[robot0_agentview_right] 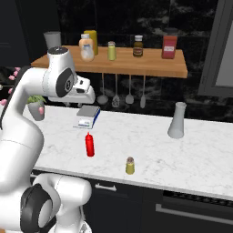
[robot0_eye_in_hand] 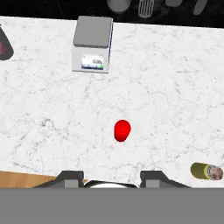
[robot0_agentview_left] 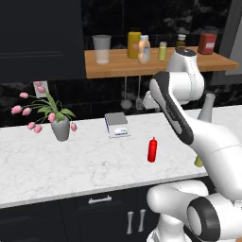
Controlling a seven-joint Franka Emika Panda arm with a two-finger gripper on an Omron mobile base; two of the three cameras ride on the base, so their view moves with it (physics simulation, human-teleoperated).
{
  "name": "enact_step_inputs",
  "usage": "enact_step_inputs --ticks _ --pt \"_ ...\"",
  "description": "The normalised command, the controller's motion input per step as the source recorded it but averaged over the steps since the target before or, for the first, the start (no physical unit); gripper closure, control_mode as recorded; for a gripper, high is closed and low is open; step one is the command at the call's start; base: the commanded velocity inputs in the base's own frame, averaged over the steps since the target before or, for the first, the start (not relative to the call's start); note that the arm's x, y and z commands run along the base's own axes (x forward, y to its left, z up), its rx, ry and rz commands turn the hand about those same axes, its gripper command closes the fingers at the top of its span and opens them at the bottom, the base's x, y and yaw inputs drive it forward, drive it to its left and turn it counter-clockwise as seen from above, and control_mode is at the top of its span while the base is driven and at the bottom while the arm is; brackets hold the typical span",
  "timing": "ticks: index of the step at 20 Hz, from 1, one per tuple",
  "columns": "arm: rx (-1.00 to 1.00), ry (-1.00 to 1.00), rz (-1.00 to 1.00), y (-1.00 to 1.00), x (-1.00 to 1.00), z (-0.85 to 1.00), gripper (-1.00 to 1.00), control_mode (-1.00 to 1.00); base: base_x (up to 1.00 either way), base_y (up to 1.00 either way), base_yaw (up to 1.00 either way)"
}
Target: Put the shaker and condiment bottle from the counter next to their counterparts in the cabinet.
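Seen from above, the gripper [robot0_eye_in_hand: 112,178], jaws open and empty, hangs high over the counter [robot0_eye_in_hand: 175,87], the condiment bottle [robot0_eye_in_hand: 122,130] upright directly below, the shaker [robot0_eye_in_hand: 205,171] off to its side.

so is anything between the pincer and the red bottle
Nothing visible. In the hand view the pincer looks straight down at the red condiment bottle on bare counter; the scale and shaker stand off to the sides.

No legible text is shown. The display of the kitchen scale [robot0_eye_in_hand: 92,43] carries blurred digits, and the labels on the shelf jars cannot be read.
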Motion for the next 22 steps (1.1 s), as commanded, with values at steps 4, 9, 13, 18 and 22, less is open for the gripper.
enact_step_inputs --ticks 4,9,13,18,22 --pt "-0.02 0.0 0.0 0.02 -0.07 -0.02 -1.0 -1.0 0.0 0.0 0.0" --pt "-0.04 0.0 0.0 0.0 -0.01 -0.23 -1.0 -1.0 0.0 0.0 0.0" --pt "-0.08 0.0 -0.04 0.09 -0.01 -0.19 -1.0 -1.0 0.0 0.0 0.0" --pt "-0.03 -0.06 -0.26 0.18 -0.03 -0.39 -1.0 -1.0 0.0 0.0 0.0" --pt "-0.02 -0.11 -0.45 0.01 0.0 -0.69 -1.0 -1.0 0.0 0.0 0.0"
